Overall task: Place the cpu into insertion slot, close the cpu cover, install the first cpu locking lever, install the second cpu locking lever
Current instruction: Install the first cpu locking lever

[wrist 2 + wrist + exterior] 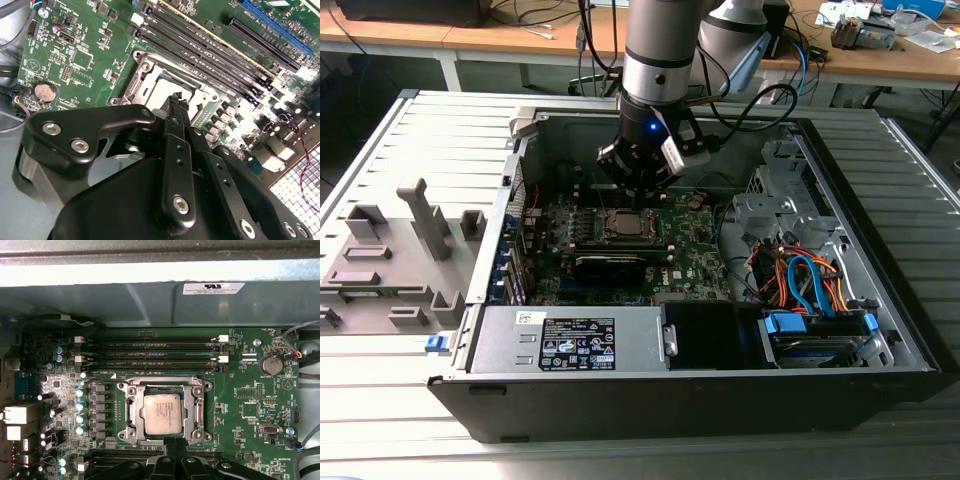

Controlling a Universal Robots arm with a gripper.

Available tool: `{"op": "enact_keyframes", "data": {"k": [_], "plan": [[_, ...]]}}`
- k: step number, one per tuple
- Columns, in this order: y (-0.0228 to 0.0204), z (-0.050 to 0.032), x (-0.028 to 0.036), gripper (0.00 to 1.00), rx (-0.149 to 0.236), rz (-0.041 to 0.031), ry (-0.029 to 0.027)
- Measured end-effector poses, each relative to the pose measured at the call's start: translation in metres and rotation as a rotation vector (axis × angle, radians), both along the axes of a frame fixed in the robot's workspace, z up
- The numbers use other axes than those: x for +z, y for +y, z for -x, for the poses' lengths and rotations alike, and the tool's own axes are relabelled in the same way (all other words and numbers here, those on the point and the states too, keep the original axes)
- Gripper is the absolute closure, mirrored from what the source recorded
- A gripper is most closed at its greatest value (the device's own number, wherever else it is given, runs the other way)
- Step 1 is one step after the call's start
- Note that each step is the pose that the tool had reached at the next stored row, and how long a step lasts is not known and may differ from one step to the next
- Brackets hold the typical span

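While we're looking down through the first wrist view, the cpu [161, 413] is sitting flat in the insertion slot [131, 416] in the middle of the green motherboard [250, 405], and the cpu cover [165, 388] is lying down around it as a silver frame, with the chip's pale top showing through the square opening. Just beyond the socket, the black memory slots [150, 352] are running side by side, and a round coin battery [270, 364] is sitting off past their end.

We're seeing the gripper [172, 442] hanging right at the socket's near edge, its two black fingers pressed together into a narrow point with nothing between them. In the second wrist view the gripper [176, 98] tip is hovering over the socket frame, touching or nearly touching; we can't quite tell.

From the exterior view, the arm [660, 60] is reaching down into the open computer case [720, 395], which is lying on a grey slatted table [380, 400].
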State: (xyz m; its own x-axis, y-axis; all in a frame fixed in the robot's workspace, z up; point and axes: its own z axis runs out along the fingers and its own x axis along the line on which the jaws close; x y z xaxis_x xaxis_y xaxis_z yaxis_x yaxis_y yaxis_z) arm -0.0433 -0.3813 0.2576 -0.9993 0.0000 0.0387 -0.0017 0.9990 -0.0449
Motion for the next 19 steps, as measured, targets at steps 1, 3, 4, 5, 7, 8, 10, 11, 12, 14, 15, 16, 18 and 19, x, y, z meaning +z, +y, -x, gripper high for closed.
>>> {"op": "enact_keyframes", "data": {"k": [1, 3, 4, 5, 7, 8, 10, 11, 12, 14, 15, 16, 18, 19], "plan": [[0.0000, 0.0000, 0.0000, 0.89, 0.002, 0.0000, 0.0000], [0.0000, 0.0000, 0.0000, 0.89, 0.005, 0.0000, 0.0000], [0.0000, 0.0000, 0.0000, 0.89, 0.007, 0.0000, 0.0000], [0.0000, 0.0000, 0.0000, 0.89, 0.009, 0.0000, 0.0000], [0.0000, 0.0000, 0.0000, 0.89, 0.012, 0.0000, 0.0000], [0.0000, 0.0000, 0.0000, 0.89, 0.014, 0.0000, 0.0000], [0.0000, 0.0000, 0.0000, 0.89, 0.018, 0.0000, 0.0000], [0.0000, 0.0000, 0.0000, 0.89, 0.020, 0.0000, 0.0000], [0.0000, 0.0000, 0.0000, 0.89, 0.021, 0.0000, 0.0000], [0.0000, 0.0000, 0.0000, 0.89, 0.026, 0.0000, 0.0000], [0.0000, 0.0000, 0.0000, 0.89, 0.027, 0.0000, 0.0001], [0.0000, 0.0000, 0.0000, 0.89, 0.029, 0.0000, 0.0000], [0.0000, 0.0000, 0.0000, 0.89, 0.033, 0.0000, 0.0000], [0.0000, 0.0000, 0.0000, 0.89, 0.036, 0.0000, 0.0000]]}}
